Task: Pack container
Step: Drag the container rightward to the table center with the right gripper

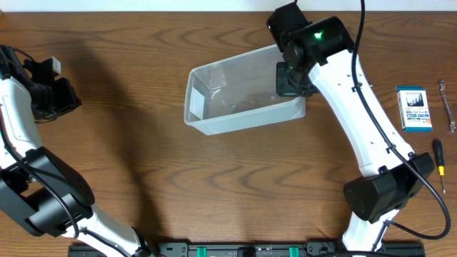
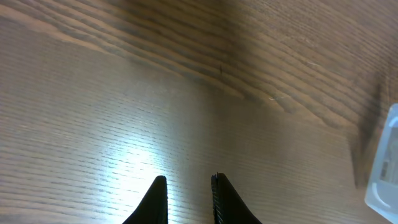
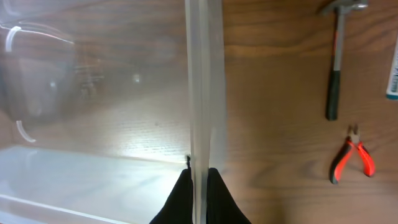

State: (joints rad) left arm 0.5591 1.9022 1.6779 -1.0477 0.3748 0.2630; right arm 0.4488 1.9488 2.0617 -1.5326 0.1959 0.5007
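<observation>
A wide, dark wooden table [image 1: 143, 164] nearly fills the overhead view. The container [image 1: 243, 121], a clear plastic tub, sits on it just above the middle, angled, and it is empty.

My right arm reaches in from the lower right. The right gripper [image 3: 199, 177] is closed tight on the tub's right end wall, one finger inside and one outside, with the thick rim running up between them in the wrist view. I judge this hold is meant to drag or steady the tub, placing it for packing.

My left arm is folded back at the far left edge. The left gripper [image 2: 189, 190] is slightly open, holds nothing and points at bare wood well apart from the tub. I read this as a parked pose that keeps the middle free.

The items for packing lie along the right side, within the right arm's reach. They are a small blue-and-white box [image 1: 414, 108], a hammer [image 3: 336, 62], a screwdriver [image 1: 439, 160] with a black-and-yellow handle, a wrench [image 1: 448, 107] and red-handled pliers [image 3: 353, 155]. None of them touches the tub.

The table has strong grain and a slight sheen, with a bright patch of reflected light under the left wrist camera. Only a white strip beyond the table's far edge is in view.
</observation>
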